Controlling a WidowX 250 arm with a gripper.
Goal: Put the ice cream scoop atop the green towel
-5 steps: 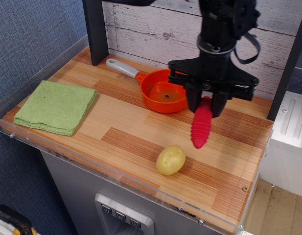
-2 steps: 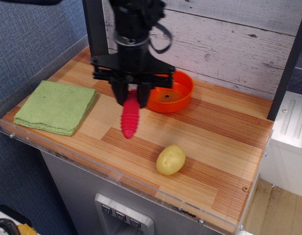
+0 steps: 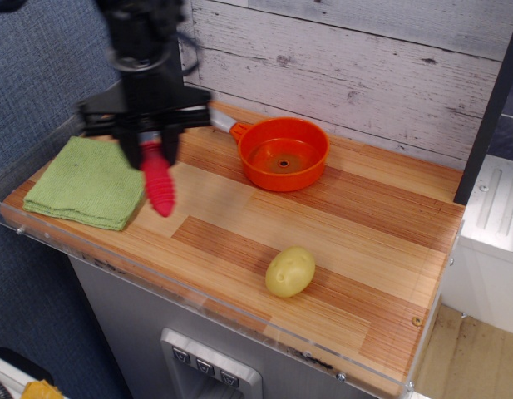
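My gripper (image 3: 149, 146) is shut on the ice cream scoop (image 3: 158, 182). Only its ribbed red handle shows, hanging down below the fingers; the silver bowl is hidden inside the gripper. The scoop hangs in the air just off the right edge of the green towel (image 3: 88, 181), which lies flat at the left end of the wooden counter. The arm is slightly blurred.
An orange pan (image 3: 283, 153) with a grey handle sits at the back middle near the plank wall. A yellow potato (image 3: 289, 271) lies near the front edge. A clear plastic rim (image 3: 40, 237) runs along the counter's front and right side.
The gripper has carried the scoop leftward across the counter, from the right of the pan, past the pan's front, to the towel's right edge.
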